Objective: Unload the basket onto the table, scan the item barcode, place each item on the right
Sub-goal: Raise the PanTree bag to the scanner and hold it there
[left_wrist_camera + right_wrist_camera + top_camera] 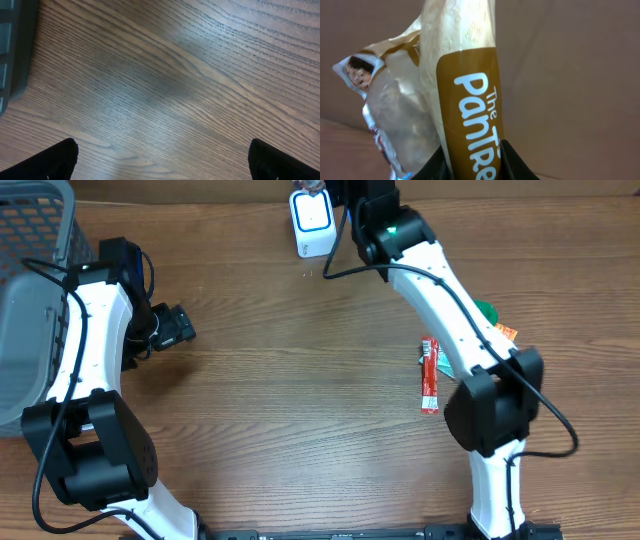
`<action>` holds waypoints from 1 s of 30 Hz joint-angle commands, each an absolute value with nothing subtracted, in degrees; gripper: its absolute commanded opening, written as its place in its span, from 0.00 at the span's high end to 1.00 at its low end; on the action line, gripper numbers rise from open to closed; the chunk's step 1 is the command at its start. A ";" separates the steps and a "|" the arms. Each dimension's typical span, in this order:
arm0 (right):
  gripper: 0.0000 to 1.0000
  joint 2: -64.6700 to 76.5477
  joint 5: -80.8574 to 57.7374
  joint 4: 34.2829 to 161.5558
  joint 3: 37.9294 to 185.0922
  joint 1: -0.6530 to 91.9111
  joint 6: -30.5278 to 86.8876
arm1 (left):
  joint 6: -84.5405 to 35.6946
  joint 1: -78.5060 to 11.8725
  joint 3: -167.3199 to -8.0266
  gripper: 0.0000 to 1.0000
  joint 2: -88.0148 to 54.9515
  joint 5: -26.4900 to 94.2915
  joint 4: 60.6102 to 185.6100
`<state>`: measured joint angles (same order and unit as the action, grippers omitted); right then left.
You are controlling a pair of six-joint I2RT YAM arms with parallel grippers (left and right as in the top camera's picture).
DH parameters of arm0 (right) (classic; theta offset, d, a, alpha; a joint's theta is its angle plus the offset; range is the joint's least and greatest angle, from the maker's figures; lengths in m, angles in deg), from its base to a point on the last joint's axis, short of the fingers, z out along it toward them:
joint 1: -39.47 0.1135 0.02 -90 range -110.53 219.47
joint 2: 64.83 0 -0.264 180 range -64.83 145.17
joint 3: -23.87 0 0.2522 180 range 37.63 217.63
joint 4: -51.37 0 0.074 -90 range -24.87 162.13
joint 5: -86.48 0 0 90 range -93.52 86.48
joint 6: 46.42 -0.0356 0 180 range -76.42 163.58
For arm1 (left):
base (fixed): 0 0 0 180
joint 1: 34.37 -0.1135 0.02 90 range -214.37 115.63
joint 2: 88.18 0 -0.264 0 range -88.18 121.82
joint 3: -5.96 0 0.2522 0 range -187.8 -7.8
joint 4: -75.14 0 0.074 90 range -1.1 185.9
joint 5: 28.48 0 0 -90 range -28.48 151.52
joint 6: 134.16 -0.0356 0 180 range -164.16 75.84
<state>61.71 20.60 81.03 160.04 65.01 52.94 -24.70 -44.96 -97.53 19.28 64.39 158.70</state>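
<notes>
You have one grey basket [25, 330] at the far left of the worktop [280, 380]. It is cut off by the edge of the overhead view, so you cannot tell what it holds.

Just right of the basket are your left fingers [55, 162]. They are spread as wide as they go, one at each lower corner of the left wrist view. They hold nothing, and only bare wood grain lies beneath them. A corner of the basket shows at the far left of that view.

At the far edge, near the middle, stands one white scanner [312, 222] with a blue-rimmed face. Your right arm reaches up to it from the near right.

Your right fingers [517, 165] are drawn in narrow and clamp one packet [465, 100] from both sides. It is a cream and brown wrapper with white lettering and a crumpled clear end on its left. It stands upright between the fingers, lifted off the worktop beside the scanner. You cannot see a barcode in any view.

On the right of the worktop four more items lie loose. One red bar [429, 375] lies lengthwise, against a teal packet. One green item [486, 310] and one orange packet [506, 332] are partly hidden under the right arm.
</notes>
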 commanded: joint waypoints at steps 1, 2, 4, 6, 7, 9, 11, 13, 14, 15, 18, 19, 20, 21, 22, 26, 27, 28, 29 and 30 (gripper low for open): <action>0.96 64.96 32.69 76.27 160.66 65.29 53.16 | -24.89 -44.74 -98.27 0.00 18.21 64.89 158.70; 0.96 65.79 34.63 74.67 160.66 65.38 53.47 | -24.87 -44.74 -98.27 0.00 18.21 64.89 158.68; 0.96 67.54 38.39 71.09 160.66 65.77 55.11 | -24.89 -44.74 -98.27 0.00 18.21 64.89 158.68; 0.96 69.31 39.22 68.12 160.66 66.34 57.64 | -24.89 -44.74 -98.27 0.00 18.21 64.89 158.68; 0.96 69.95 39.33 67.27 160.66 66.64 58.45 | -24.89 -44.74 -98.27 0.00 18.21 64.89 158.68; 0.96 71.19 39.36 65.45 160.66 67.41 60.70 | -24.89 -44.74 -98.27 0.00 18.21 64.89 158.68; 0.96 72.85 39.57 63.55 160.66 68.63 62.98 | -24.89 -44.74 -98.27 0.00 18.21 64.89 158.68; 0.96 73.86 39.90 62.50 160.66 69.42 63.94 | -24.89 -44.74 -98.27 0.00 18.21 64.89 158.68; 0.96 74.51 40.43 61.91 160.66 69.77 64.77 | -24.89 -44.74 -98.27 0.00 18.21 64.89 158.70; 0.96 75.11 41.34 61.15 160.66 70.12 65.56 | -24.89 -44.74 -98.27 0.00 18.21 64.89 158.70; 0.96 77.12 42.37 61.01 160.66 71.02 68.66 | -24.89 -44.74 -98.27 0.00 18.21 64.89 158.70; 0.96 77.29 42.46 61.12 160.66 71.26 69.40 | -24.89 -44.74 -98.27 0.00 18.21 64.89 158.70; 0.96 77.40 42.52 61.43 160.63 71.43 69.60 | -24.89 -44.74 -98.27 0.00 18.21 64.89 158.70; 0.96 77.40 42.52 61.65 160.61 71.63 69.60 | -24.89 -44.74 -98.27 0.00 18.21 64.89 158.70; 0.96 77.40 42.50 61.76 160.61 72.15 69.62 | -24.89 -44.74 -98.27 0.00 18.21 64.89 158.70; 0.96 77.40 42.50 62.63 160.61 73.25 71.13 | -24.89 -44.74 -98.27 0.00 18.21 64.89 158.68; 0.96 77.40 42.50 63.13 160.61 73.51 71.13 | -24.89 -44.74 -98.27 0.00 18.21 64.89 158.70; 0.96 77.40 42.50 63.81 160.61 73.66 71.11 | -24.89 -44.74 -98.27 0.00 18.21 64.89 158.68; 0.96 77.40 42.52 64.42 160.61 73.77 71.11 | -24.89 -44.74 -98.27 0.00 18.21 64.89 158.70; 0.96 77.40 42.50 65.34 160.61 73.92 71.11 | -24.89 -44.74 -98.27 0.00 18.21 64.89 158.70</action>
<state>77.25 42.11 63.59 160.09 72.92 70.34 -24.70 -44.96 -97.53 19.28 64.39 158.73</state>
